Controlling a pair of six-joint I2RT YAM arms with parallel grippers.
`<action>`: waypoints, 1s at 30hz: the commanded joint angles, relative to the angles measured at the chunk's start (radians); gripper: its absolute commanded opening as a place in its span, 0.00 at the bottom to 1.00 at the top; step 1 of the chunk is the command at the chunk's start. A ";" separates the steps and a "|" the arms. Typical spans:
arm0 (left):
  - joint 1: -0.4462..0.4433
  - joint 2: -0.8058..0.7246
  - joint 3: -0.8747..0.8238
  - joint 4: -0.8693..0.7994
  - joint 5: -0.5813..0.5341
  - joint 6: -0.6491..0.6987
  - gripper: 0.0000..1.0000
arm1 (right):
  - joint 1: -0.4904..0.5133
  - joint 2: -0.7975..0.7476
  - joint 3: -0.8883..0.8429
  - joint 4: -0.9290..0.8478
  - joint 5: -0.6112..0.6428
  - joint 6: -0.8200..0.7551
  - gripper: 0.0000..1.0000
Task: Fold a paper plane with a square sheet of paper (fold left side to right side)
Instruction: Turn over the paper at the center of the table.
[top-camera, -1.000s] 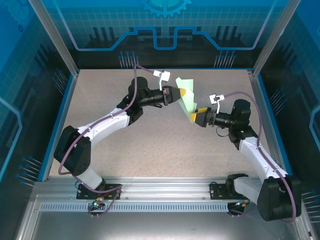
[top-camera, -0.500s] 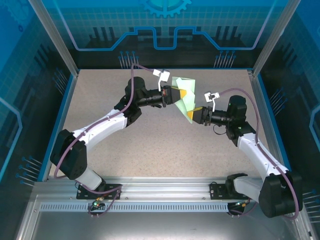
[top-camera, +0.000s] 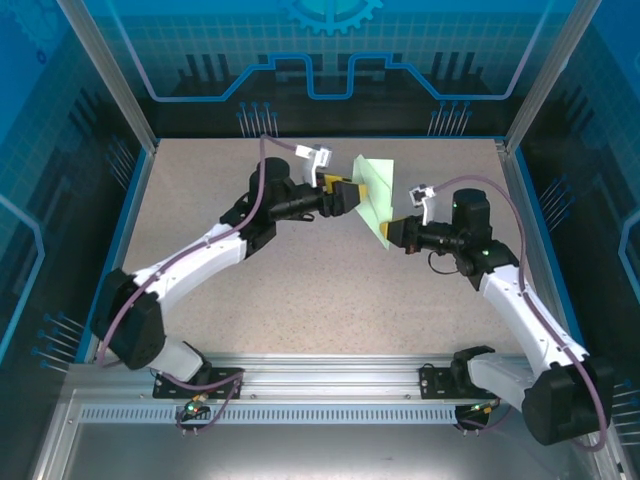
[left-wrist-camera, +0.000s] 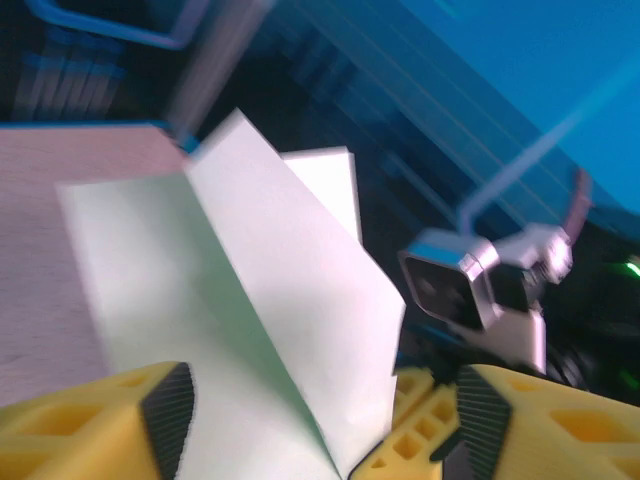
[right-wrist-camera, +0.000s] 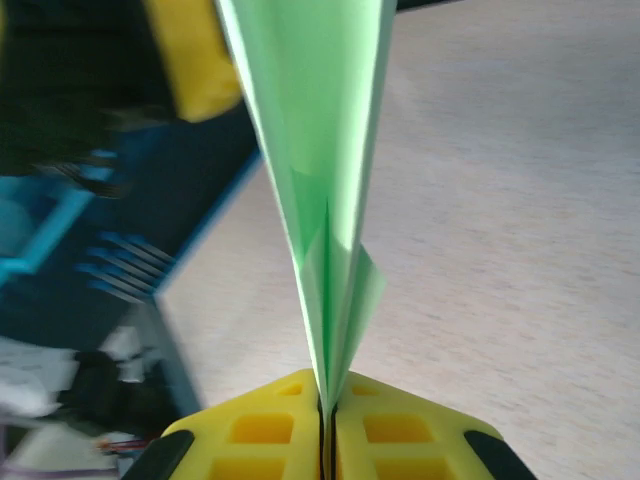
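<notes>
The paper plane (top-camera: 373, 193), folded from pale mint-green paper, is held in the air above the speckled desk (top-camera: 300, 290), in the upper middle of the top view between the two arms. The right jaws are clenched flat on its narrow lower end; in the right wrist view the paper plane (right-wrist-camera: 320, 150) rises from them as a slim wedge. The left jaws are released, standing wide apart on either side of the paper plane's (left-wrist-camera: 250, 300) broad folded panels, at its left edge in the top view.
</notes>
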 joint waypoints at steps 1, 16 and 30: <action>-0.004 -0.173 -0.089 -0.043 -0.384 0.007 0.80 | 0.159 0.037 0.151 -0.345 0.507 -0.163 0.09; 0.004 -0.466 -0.239 -0.363 -1.017 -0.193 0.86 | 0.684 0.818 0.638 -0.968 1.723 0.136 0.11; 0.049 -0.476 -0.225 -0.443 -0.978 -0.218 0.88 | 0.780 1.101 0.693 -0.806 1.432 -0.028 0.33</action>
